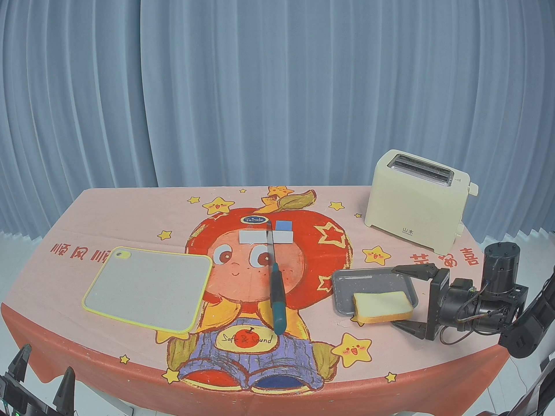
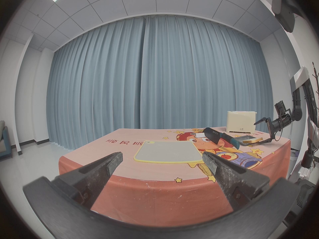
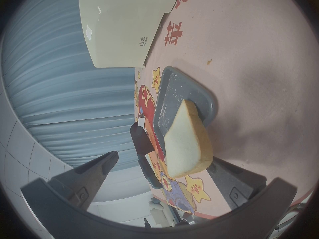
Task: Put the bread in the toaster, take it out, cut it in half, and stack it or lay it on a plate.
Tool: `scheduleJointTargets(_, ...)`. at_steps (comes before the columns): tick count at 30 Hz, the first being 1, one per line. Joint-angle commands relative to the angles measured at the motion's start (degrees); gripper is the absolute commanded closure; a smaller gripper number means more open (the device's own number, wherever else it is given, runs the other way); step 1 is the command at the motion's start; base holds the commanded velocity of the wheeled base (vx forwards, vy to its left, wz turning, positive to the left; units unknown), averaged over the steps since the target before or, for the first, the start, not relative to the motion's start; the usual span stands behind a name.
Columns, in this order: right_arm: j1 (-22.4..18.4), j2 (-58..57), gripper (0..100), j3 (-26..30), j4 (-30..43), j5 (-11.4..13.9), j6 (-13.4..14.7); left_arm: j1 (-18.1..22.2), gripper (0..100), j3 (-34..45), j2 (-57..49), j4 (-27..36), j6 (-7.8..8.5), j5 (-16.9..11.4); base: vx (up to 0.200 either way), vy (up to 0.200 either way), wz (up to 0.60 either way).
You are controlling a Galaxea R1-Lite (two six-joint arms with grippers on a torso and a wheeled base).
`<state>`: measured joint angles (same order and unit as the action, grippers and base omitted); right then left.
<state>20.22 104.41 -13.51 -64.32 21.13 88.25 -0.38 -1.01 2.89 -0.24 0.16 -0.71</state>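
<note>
A slice of bread lies on the near side of a grey tray at the table's right. Behind the tray stands a cream toaster with empty slots. My right gripper is open at the tray's right end, one finger on each side of the bread's end, not closed on it. A teal-handled knife lies mid-table. The cutting board lies on the left. My left gripper hangs open off the table's front left corner.
The knife's blade rests across small white and blue blocks. A pink printed tablecloth covers the table. Blue curtains hang close behind it. Bare cloth lies between the board, the knife and the tray.
</note>
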Motion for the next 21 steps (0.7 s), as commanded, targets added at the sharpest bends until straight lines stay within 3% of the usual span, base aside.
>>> scheduleJointTargets(1,-0.2,-0.1,0,-0.5,0.1,0.1,0.0,0.0,0,1.0,0.0,0.0,0.02,0.0,0.000,0.000,0.00)
scheduleJointTargets(21,-0.2,1.2,0,-0.7,0.1,-0.1,-0.1,0.0,0,1.0,0.0,0.0,0.02,0.0,0.000,0.000,0.00)
